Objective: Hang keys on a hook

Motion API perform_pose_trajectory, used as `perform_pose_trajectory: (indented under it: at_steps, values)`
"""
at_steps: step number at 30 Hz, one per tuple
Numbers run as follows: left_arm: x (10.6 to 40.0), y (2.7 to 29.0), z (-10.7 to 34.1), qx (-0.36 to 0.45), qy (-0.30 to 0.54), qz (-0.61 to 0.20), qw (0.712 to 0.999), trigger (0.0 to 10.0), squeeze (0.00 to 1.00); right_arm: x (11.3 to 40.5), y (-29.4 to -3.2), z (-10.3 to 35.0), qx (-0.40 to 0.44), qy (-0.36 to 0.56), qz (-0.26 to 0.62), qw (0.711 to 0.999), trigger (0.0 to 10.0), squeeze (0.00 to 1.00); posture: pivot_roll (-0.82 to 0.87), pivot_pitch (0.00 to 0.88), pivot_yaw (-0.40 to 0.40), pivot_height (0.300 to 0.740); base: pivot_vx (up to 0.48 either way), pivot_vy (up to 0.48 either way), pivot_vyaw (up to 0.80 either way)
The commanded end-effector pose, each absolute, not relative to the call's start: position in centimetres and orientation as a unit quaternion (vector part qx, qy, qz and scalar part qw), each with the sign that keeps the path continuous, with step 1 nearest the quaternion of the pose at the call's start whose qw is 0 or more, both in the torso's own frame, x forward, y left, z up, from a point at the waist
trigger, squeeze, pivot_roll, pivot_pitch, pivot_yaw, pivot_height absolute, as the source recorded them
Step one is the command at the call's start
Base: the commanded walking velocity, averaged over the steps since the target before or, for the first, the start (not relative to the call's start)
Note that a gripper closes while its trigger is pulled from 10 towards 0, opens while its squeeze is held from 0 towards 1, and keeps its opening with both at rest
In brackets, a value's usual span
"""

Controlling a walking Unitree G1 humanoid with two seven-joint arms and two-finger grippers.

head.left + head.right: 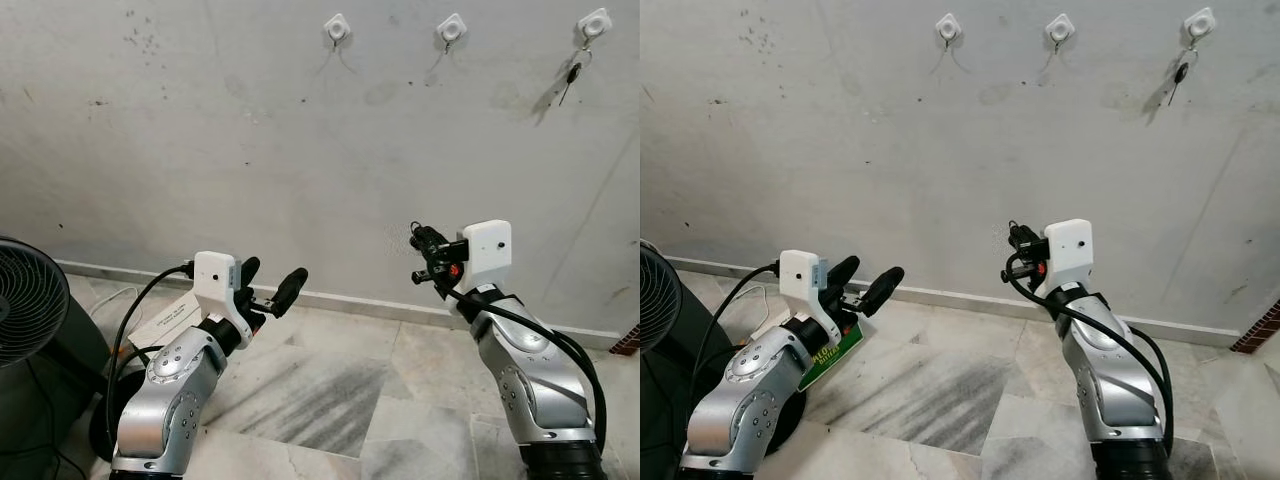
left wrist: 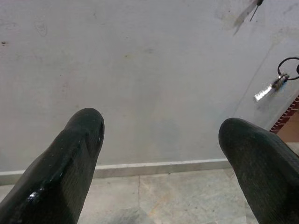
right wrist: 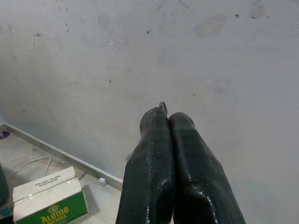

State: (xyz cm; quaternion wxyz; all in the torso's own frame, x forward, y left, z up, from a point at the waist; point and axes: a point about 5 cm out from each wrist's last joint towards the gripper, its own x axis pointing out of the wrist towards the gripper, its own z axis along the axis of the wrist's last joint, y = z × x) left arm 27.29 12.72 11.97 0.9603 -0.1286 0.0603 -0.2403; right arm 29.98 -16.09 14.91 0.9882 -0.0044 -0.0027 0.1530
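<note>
While the right gripper (image 1: 428, 248) sits right of centre in the left eye view, its fingers (image 3: 159, 154) are pressed together on a key ring (image 3: 162, 107) whose metal loop peeks out at their tips. From the left wrist view, the keys (image 2: 275, 84) dangle at the right edge. Lower left, the left gripper (image 1: 270, 285) is spread wide, holding nothing. Three hooks (image 1: 451, 28) line the wall's top; the rightmost hook (image 1: 594, 22) already carries a dark key (image 1: 571, 74).

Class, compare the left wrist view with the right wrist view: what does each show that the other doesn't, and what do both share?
Left wrist: the left tool open, and keys dangling on a ring. Right wrist: the right tool shut on that ring, plus a green-and-white box on the floor. Both: the stained grey wall and skirting.
</note>
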Motion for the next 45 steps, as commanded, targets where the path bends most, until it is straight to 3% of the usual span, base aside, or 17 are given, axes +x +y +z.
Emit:
perform_pose_trajectory:
  at_steps: [1,23,45]
  values:
    - [27.42,13.02,12.04,-0.122,0.06,-0.236,0.962,10.0,0.0,30.18,-16.09,15.29,-0.007,-0.009,0.15,0.989,10.0,0.0,-0.03,0.0,0.103,0.74,0.0,0.0,0.0]
    - [27.42,13.02,12.04,-0.122,0.06,-0.236,0.962,10.0,0.0,30.18,-16.09,15.29,-0.007,-0.009,0.15,0.989,10.0,0.0,-0.03,0.0,0.103,0.74,0.0,0.0,0.0]
    - [27.33,12.17,12.0,-0.144,0.052,-0.259,0.954,10.0,0.0,30.99,-15.73,16.05,-0.007,-0.023,0.152,0.988,10.0,0.0,-0.03,0.0,0.099,0.74,0.389,0.0,-0.04]
